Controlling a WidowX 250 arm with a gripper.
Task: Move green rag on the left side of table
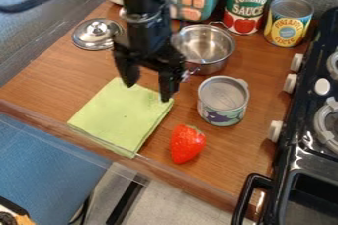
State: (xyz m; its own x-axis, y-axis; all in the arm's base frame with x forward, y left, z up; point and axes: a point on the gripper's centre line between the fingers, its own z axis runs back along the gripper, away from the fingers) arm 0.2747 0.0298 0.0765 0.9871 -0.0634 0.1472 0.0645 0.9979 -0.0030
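- Well, nearest me, the green rag (121,118) lies flat along the front edge of the wooden table (234,167), left of the middle from where I'm standing.
- Just right of it sits a strawberry (187,144), with an open can (223,101) a bit farther back; neither one blocks the way left.
- Over the rag's far end hangs the black gripper (147,91), its two fingers spread apart, with nothing clamped between them that I can see.
- Beyond that stand a metal pot (207,54) and, off to the left, a shiny lid (96,34).
- So how far along? The rag is leftish already, and no grip is on it. I'd call it either ready to be picked up or all but done; I can't say which. If more is wanted, what's left is pinch, shift left, release.
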